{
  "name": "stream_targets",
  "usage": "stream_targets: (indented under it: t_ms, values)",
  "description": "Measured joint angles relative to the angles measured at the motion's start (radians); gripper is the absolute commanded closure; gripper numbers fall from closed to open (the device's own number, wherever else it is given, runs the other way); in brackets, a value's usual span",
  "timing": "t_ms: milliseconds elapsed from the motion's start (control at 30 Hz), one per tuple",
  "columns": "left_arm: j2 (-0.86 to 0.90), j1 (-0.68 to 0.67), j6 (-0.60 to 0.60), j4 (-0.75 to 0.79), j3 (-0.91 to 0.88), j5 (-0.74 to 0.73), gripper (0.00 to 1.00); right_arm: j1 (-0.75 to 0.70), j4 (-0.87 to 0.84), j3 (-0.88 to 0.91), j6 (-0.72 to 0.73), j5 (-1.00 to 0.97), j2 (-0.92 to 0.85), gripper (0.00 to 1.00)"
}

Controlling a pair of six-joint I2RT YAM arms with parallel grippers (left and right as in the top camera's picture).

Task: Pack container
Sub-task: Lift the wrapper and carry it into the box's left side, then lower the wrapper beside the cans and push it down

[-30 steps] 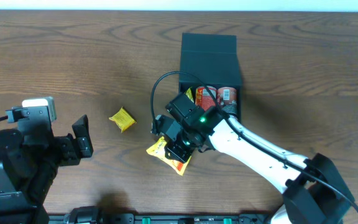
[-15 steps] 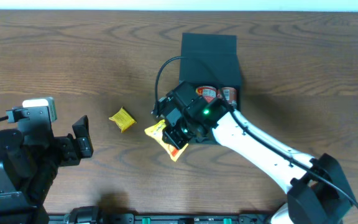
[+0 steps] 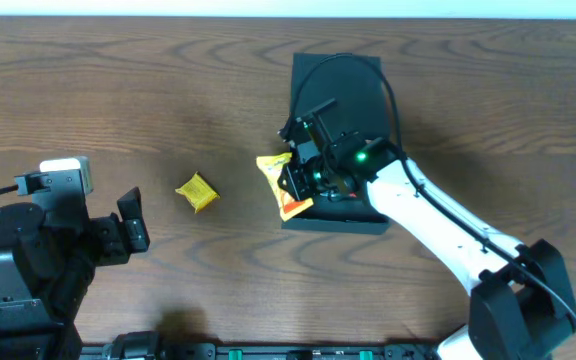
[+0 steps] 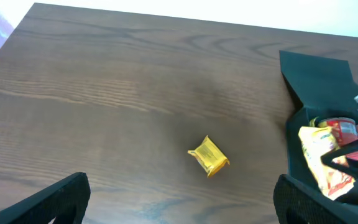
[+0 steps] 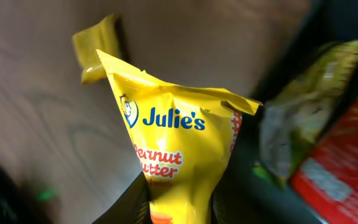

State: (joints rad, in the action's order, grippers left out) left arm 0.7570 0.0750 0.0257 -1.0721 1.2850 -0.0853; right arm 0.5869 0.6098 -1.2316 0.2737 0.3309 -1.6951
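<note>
Container (image 3: 336, 88): dark teal box, flap lid folded back, on the wooden table (image 3: 118, 100), right of centre.
Contents: red-labelled cans (image 4: 344, 127); a yellow-green packet (image 5: 303, 106).
Right gripper (image 3: 300, 178): clenched on the lower end of a yellow Julie's Peanut Butter packet (image 5: 176, 143), held at the container's left wall.
Left gripper (image 4: 179, 202): jaws spread wide, grasping nothing, near the table's front-left.
Loose item: small yellow wrapped snack (image 3: 196, 192), on the table between the left gripper and the container, touching neither.
</note>
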Motion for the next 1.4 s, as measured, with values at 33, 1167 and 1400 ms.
stream_targets:
  t_ms: [33,1167,1400]
  values:
    - [0.0,0.0,0.0,0.0,0.0,0.008,0.05,-0.007,-0.001,0.0,0.017,-0.014,0.0,0.74]
    - [0.078,0.0,-0.003,0.052,0.0,0.022,0.04,-0.028,0.017,0.0,0.483,-0.315,0.0,0.73]
    - [0.078,0.0,-0.013,0.069,0.0,0.022,0.04,-0.028,-0.004,0.0,0.487,-0.331,0.0,0.74]
